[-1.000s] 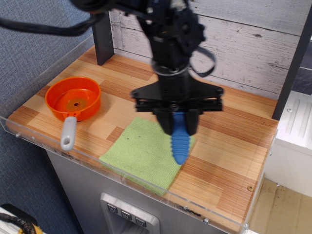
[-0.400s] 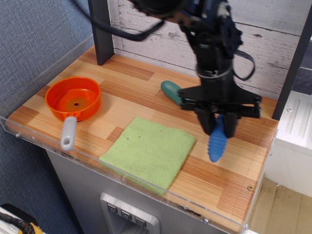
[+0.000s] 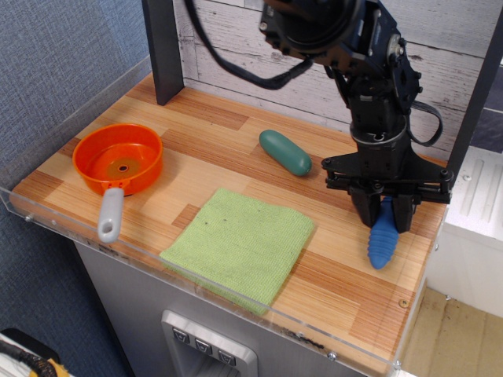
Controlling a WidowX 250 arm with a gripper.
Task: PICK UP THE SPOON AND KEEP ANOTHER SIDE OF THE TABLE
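Observation:
My gripper [image 3: 385, 216] is shut on the spoon [image 3: 382, 239] over the right side of the table [image 3: 236, 149]. Only the spoon's thick ribbed blue handle shows, hanging down and forward from the jaws; more of it shows between the fingers. The handle's tip is close to the wood near the right rim; I cannot tell whether it touches.
A smooth teal oblong object [image 3: 285, 152] lies on the wood left of the gripper. A green cloth [image 3: 240, 243] lies at the front middle. An orange pan [image 3: 118, 159] with a grey handle [image 3: 111, 215] sits at the front left. A dark post [image 3: 163, 47] stands at the back left.
My gripper has carried the spoon to the right, from above the green cloth to the table's right side, and a little lower. The teal object, hidden before, now shows.

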